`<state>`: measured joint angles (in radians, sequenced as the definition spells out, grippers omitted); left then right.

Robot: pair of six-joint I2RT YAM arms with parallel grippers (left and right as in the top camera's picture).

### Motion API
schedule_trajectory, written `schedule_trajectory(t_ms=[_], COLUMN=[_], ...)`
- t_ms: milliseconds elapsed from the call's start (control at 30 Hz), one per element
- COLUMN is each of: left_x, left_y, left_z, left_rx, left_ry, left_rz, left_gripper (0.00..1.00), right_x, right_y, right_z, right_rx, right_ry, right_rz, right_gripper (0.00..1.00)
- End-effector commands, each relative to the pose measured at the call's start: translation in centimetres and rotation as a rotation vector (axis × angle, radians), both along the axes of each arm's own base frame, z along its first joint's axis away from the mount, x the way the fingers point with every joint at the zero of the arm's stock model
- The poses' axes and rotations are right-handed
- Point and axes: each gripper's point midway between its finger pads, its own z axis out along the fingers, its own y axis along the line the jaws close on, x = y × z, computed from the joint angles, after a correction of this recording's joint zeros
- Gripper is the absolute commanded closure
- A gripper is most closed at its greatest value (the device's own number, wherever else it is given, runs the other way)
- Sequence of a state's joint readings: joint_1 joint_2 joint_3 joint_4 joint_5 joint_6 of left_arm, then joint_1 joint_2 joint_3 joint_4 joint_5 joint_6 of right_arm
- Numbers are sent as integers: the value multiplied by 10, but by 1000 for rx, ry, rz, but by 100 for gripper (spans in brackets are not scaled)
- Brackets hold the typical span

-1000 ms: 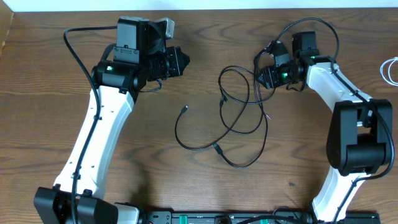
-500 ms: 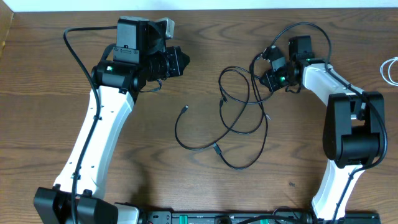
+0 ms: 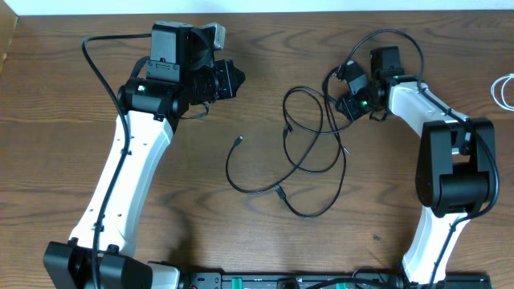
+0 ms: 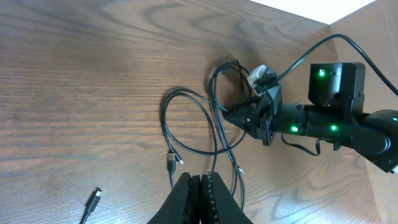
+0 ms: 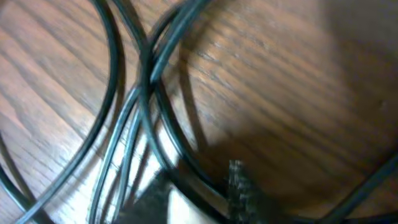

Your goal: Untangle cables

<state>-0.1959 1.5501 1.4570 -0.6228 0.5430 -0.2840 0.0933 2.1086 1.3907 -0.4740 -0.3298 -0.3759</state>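
- A wooden desk [image 3: 64,120] carries a loose tangle of thin black cables [image 3: 287,128] in its middle, between the two arms and nearer the right one.
- The tangle is several overlapping loops. From its lower part one strand sweeps out to the left and ends in a small plug [image 3: 238,141] that lies free on the wood.
- A plug at the end of another strand lies against the lowest curve of that strand.
- A white cable [image 3: 499,84] lies at the far right edge of the desk, well apart from the black ones and only partly in view.
- The left end effector [image 3: 234,80] hangs over the upper left of the desk, well apart from the tangle. Its two fingers are pressed together with nothing between them.
- The right end effector [image 4: 230,116] is at the upper right corner of the tangle, its tip right at the topmost loops.
- Its jaws look narrow, but whether they grip a strand I cannot tell.
- The right wrist view is blurred. It shows black strands crossing close over the wood grain, with a gripper fingertip at the bottom and a dark shadow to the right.
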Motion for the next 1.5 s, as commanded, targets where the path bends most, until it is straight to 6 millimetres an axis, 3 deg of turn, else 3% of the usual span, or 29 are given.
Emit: schedule_trajectory(t_ms=[0, 100, 200, 300, 333, 467, 533, 633, 833, 1000, 1133, 1300, 1467], left_x=[1, 1, 1, 2, 3, 7, 7, 6, 1, 0, -2, 2, 14], left_y=[2, 2, 2, 2, 1, 1, 0, -2, -10, -29, -62, -98, -113], left_z=[2, 2, 2, 3, 5, 9, 9, 10, 12, 14, 15, 1, -13], left_rx=[16, 16, 16, 15, 13, 8, 7, -3, -40, -116, -204, -326, -397], left_ry=[-21, -21, -21, -27, -36, -59, -61, -58, -52, -25, -28, 46, 131], left_rz=[-2, -2, -2, -1, -2, -1, -2, -12, -52, -87, -206, -280, -244], left_gripper=[93, 92, 92, 92, 92, 92, 92, 92, 90, 65, 49, 45, 45], right_x=[-8, -6, -5, -5, -8, -28, -43, -56, -76, -85, -89, -85, -84], right_y=[1, 3, 14, 30, 41, 71, 84, 90, 98, 106, 113, 116, 122], right_z=[-15, -10, 12, 56, 86, 159, 188, 213, 226, 229, 229, 233, 239], right_rx=[-22, 4, 73, 170, 234, 396, 455, 474, 532, 577, 581, 603, 631], right_ry=[49, 56, 34, -32, -75, -169, -207, -238, -208, -176, -168, -158, -165], right_rz=[-23, -54, -41, 4, 41, 164, 239, 271, 311, 341, 354, 323, 328], right_gripper=[99, 99, 99, 99, 99, 99, 99, 99, 99, 99, 99, 99, 99])
